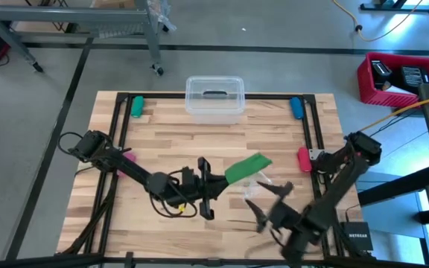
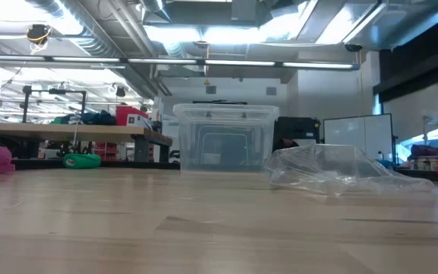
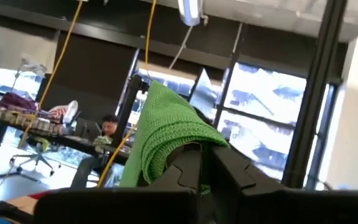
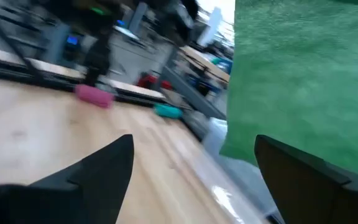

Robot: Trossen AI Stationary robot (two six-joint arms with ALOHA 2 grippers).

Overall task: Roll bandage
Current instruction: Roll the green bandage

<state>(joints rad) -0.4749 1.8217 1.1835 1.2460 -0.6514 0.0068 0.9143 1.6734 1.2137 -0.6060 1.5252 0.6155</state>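
Note:
The bandage [image 1: 248,167] is a bright green strip of knitted fabric, held above the table's middle by my left gripper [image 1: 223,179], which is shut on it. In the left wrist view the bandage [image 3: 173,124] rises in folds past the fingers, with my left gripper [image 3: 205,155] tilted upward. My right gripper [image 1: 267,199] stands open just near-right of the bandage and touches nothing. In the right wrist view, my right gripper's [image 4: 194,168] fingers are spread wide, and the bandage [image 4: 303,81] hangs ahead above one of them. Neither gripper shows in the low view. My left gripper pinches the bandage's bunched end [image 3: 188,146] between its two fingers, several folded layers together. The fingers come from the table's left, slanting upward. The strip stands up and out past the fingertips toward the right, its free end [image 1: 263,160] off the table.
A crumpled clear plastic bag [image 2: 341,171] lies under the grippers on the wooden table [image 1: 170,141]. A clear lidded box [image 1: 214,97] stands at the far edge. A green roll [image 1: 136,106] and a blue roll [image 1: 296,108] lie at the far corners, with pink items [image 1: 302,158] at the sides.

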